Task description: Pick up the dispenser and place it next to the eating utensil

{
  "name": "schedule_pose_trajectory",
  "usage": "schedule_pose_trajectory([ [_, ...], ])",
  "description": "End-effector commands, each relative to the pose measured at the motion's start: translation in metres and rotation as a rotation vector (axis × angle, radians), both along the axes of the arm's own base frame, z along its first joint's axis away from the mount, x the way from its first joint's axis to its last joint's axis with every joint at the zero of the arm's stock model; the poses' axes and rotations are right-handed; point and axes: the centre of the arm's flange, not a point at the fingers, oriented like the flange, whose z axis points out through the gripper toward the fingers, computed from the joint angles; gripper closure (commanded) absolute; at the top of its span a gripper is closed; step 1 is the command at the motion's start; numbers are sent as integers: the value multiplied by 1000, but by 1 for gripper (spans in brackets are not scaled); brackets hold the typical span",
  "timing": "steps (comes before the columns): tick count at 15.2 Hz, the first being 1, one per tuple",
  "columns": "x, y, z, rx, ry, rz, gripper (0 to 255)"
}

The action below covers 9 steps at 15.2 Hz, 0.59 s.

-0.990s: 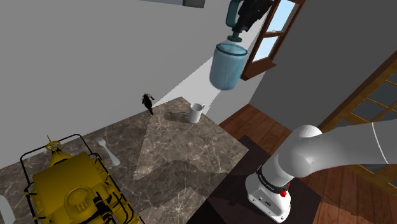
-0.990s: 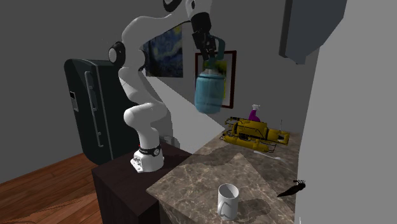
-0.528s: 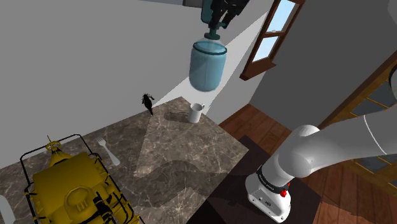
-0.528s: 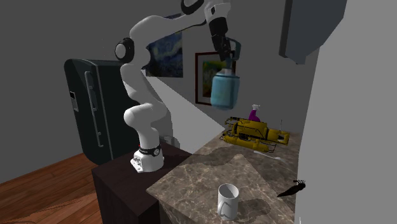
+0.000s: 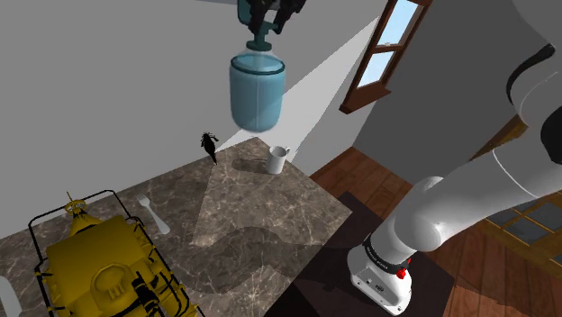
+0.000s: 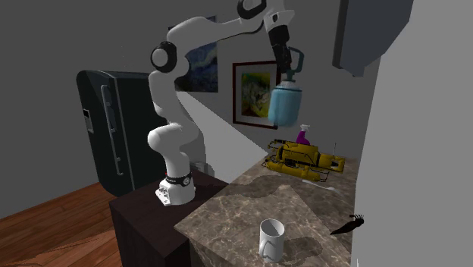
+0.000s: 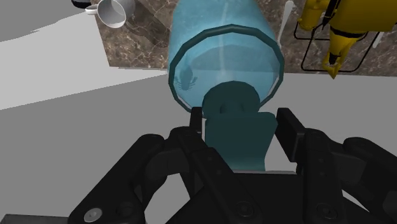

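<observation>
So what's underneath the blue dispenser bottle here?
Open air: the translucent blue dispenser bottle hangs from the black fingers, above the brown marble countertop. In the wrist view its body covers the stretch of counter directly below, so that patch can't be checked.

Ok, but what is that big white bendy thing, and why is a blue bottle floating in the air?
The white thing is a robot arm standing on a dark box. At its end is a black gripper, a sort of pinching hand. The bottle isn't floating: the gripper pinches the pump top of the blue dispenser and holds it high in the air near a marble counter. One picture looks down from beside the robot, one faces it across the counter, and one comes from a camera on the hand. On the counter sit a white mug, a white spoon and a yellow machine in a black wire cage.
</observation>
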Motion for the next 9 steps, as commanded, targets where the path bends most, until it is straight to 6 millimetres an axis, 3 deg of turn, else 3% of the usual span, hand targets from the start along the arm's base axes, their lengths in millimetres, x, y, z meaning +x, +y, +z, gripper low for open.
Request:
schedule_pose_trajectory([
  [1, 8, 27, 1, 3, -1, -2, 255],
  [5, 22, 78, 1, 3, -1, -2, 255],
  [9, 22, 78, -20, 3, -1, -2, 255],
])
